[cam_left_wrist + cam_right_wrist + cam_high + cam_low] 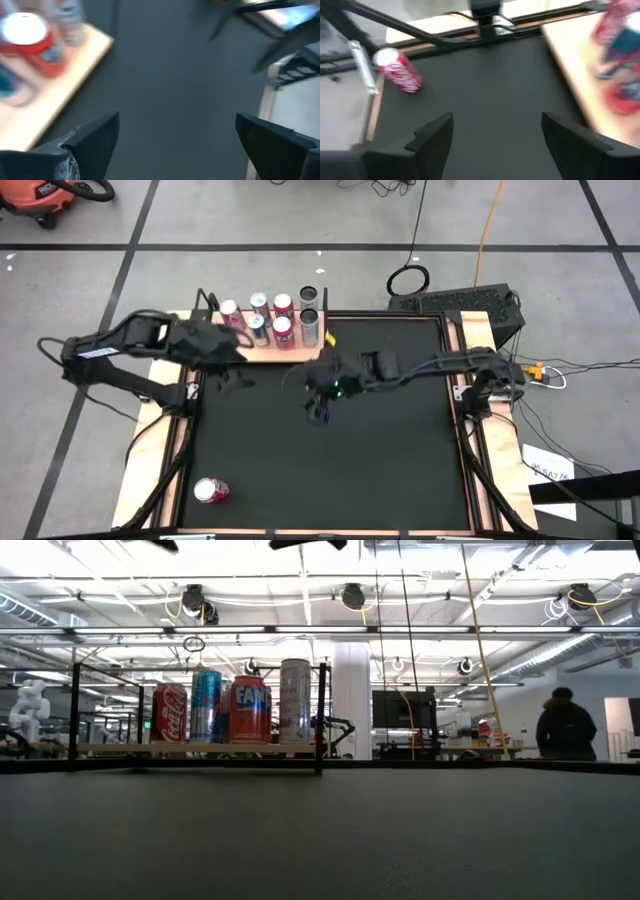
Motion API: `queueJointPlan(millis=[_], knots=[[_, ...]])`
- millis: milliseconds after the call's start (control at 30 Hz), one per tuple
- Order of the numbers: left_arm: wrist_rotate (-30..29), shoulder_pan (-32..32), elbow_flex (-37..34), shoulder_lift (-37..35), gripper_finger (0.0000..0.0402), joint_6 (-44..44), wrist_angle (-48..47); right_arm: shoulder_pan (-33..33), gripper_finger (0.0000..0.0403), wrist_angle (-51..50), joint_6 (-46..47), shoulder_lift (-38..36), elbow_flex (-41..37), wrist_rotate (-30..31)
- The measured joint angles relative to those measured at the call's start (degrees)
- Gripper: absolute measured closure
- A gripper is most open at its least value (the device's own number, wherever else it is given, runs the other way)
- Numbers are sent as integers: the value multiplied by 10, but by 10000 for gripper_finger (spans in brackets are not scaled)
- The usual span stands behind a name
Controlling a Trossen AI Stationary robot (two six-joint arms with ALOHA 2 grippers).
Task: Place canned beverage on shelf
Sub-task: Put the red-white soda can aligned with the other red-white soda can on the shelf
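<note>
Seven upright drink cans already stand on the light-brown wooden shelf with black rail (290,352). One red can (211,491) stands upright, well apart toward the desk's near edge, still unplaced. The left gripper (232,380), beside the shelf, and the right gripper (318,412), near it, both gape wide and empty.

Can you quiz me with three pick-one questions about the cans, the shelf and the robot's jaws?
1. Where is the lone red can?
A. standing on the black mat
B. on the shelf
C. held by an arm

2. How many cans stand on the shelf?
A. two
B. seven
C. twelve

3. How are the left gripper jaws?
A. shut on a can
B. open, holding nothing
C. missing

Answers:
1 A, the can stands upright near the mat's front left corner.
2 B, seven tops show from above.
3 B, bare mat shows between them.
</note>
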Motion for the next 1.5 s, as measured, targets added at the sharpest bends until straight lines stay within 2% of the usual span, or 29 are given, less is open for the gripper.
queueJointPlan(millis=[133, 300, 533, 633, 800, 933, 1067, 1167, 1333, 1500], knots=[[-2, -76, 30, -2, 8, -45, -1, 24, 115, 100, 31, 0, -64, -8], [-10, -167, 33, 4, 8, -75, -13, 41, 115, 208, 56, 0, -144, 9], [-6, -328, 32, 32, 8, -137, -90, 67, 115, 443, 145, 26, -207, 18], [-29, -416, 12, 37, 8, -198, -91, 82, 115, 494, 192, 58, -208, 54], [-83, -573, -52, 40, 8, -329, -52, 118, 115, 560, 269, 106, -207, 163], [-102, -659, -109, 58, 8, -412, -7, 156, 115, 588, 314, 145, -207, 224], [-101, -694, -142, 92, 8, -468, -2, 180, 115, 597, 358, 169, -207, 276], [-102, -701, -144, 120, 8, -474, 3, 192, 115, 593, 378, 175, -207, 296], [-105, -706, -144, 166, 8, -432, 7, 195, 115, 589, 375, 175, -207, 298], [-117, -706, -144, 194, 8, -431, 44, 194, 115, 597, 375, 175, -207, 299]])
